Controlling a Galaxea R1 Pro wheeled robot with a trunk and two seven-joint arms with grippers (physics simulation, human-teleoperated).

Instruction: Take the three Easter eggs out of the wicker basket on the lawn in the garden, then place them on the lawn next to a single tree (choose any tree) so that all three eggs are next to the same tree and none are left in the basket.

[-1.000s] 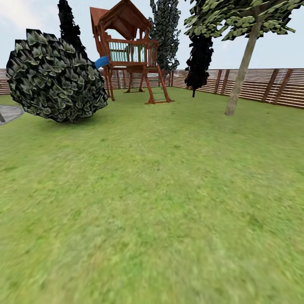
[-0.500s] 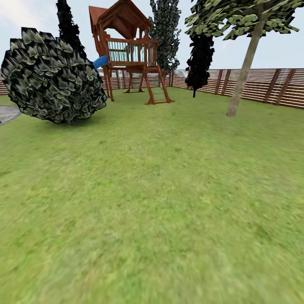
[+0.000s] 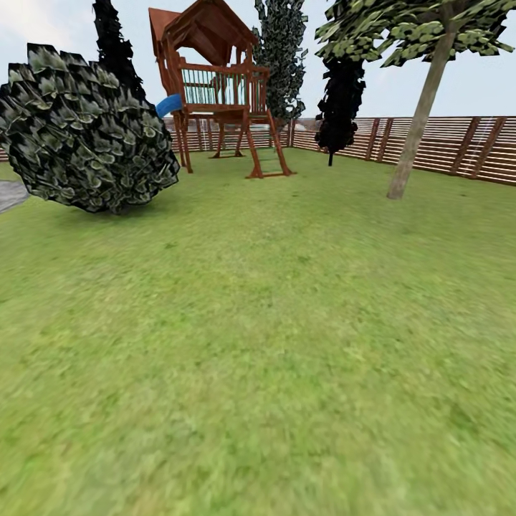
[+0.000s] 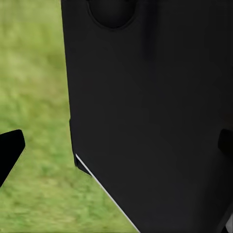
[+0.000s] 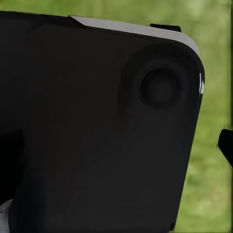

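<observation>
The Easter eggs and the wicker basket are out of view. The lawn point(image 3: 258, 344) stretches ahead of me across the garden. A tree point(image 3: 419, 115) with a pale leaning trunk and a green canopy stands at the far right, in front of the slatted fence point(image 3: 448, 147). In the left wrist view my left gripper point(image 4: 117, 145) has one black fingertip point(image 4: 9, 151) at each edge, wide apart, with a black body panel behind. In the right wrist view my right gripper point(image 5: 116, 145) shows one fingertip point(image 5: 226, 145) at the edge, over grass.
A big round bush point(image 3: 86, 129) sits at the left, with a strip of grey paving point(image 3: 10, 193) beside it. A wooden play tower point(image 3: 215, 86) with a blue slide stands at the back. Thin dark trees point(image 3: 338, 100) rise near the fence.
The whole head view has shifted: the bush slid left and grew, and the tree drifted right, so the camera moved forward. Nothing in the garden itself moved.
</observation>
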